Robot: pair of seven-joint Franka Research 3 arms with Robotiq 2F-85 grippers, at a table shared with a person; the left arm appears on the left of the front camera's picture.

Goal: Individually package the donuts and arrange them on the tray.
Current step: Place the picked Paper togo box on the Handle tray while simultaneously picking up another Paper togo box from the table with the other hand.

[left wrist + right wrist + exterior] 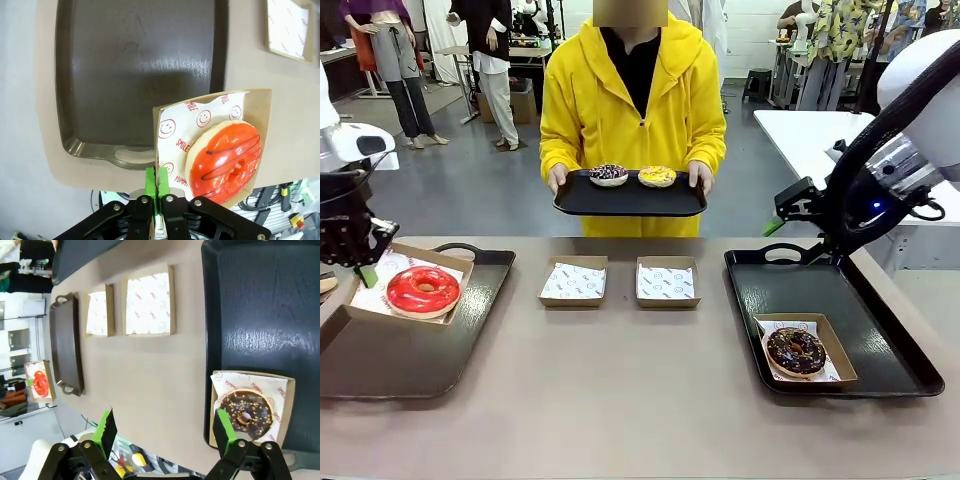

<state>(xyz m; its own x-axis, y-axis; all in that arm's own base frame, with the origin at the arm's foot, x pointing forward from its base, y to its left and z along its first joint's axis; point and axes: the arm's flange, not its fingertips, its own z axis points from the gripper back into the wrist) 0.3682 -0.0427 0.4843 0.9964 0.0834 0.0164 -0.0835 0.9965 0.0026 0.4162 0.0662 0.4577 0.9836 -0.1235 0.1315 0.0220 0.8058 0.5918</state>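
1. While the left gripper (156,177) pinches a box's (265,125) edge, the red donut (227,160) lies inside, by the left tray's (140,65) handle.
2. The right gripper (164,427) gapes; the chocolate donut (245,415) lies boxed on the right tray (265,305).
3. A person's tray (630,203) holds the yellow donut (657,176) and purple-sprinkled donut (608,174).

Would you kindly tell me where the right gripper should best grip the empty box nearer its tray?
Probably its raised wall facing the right tray, pinched from above with one finger inside: the empty box lies flat, open-topped, with low upright walls.
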